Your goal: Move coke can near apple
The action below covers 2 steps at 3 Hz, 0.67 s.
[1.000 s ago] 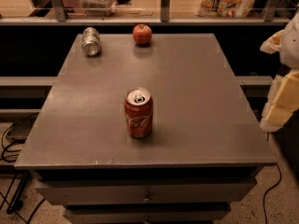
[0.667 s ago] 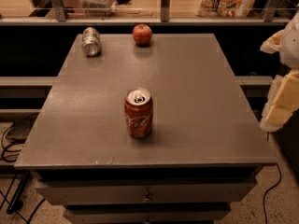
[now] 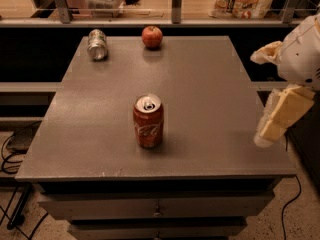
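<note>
standing upright at front-centre of the counter [image 3: 210,84]: coke can [image 3: 148,121], silver top and pull tab up, nothing touching it. apple [image 3: 152,36] sits at the far edge, well apart from the can and roughly straight behind it. plain silver can [image 3: 97,44] lies on its side at the far left, near the apple. gripper [image 3: 270,129] hangs over the counter's right edge, well clear of the coke can, holding nothing visible. open or closed: open.
</note>
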Each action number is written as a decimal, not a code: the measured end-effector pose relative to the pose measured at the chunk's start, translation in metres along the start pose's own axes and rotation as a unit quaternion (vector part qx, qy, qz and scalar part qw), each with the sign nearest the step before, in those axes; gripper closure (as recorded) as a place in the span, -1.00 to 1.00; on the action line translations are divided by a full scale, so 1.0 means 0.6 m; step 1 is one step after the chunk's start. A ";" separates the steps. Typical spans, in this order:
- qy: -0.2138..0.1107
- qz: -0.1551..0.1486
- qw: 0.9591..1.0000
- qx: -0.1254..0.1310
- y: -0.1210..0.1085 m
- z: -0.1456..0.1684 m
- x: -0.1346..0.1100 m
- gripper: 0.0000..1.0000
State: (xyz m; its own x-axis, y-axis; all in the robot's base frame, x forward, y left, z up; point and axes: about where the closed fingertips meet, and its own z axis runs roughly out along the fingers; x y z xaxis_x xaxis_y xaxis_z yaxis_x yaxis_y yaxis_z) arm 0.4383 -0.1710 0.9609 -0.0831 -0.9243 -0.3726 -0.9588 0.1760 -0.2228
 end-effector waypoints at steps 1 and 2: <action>-0.088 -0.018 0.996 -0.006 0.007 0.032 -0.055 -1.00; -0.105 -0.020 0.994 -0.005 0.010 0.024 -0.073 -1.00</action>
State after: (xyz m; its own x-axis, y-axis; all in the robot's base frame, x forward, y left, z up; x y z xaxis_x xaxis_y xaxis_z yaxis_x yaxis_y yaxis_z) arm 0.4402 -0.1242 0.9628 0.0133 -0.8389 -0.5441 -0.9630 0.1357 -0.2328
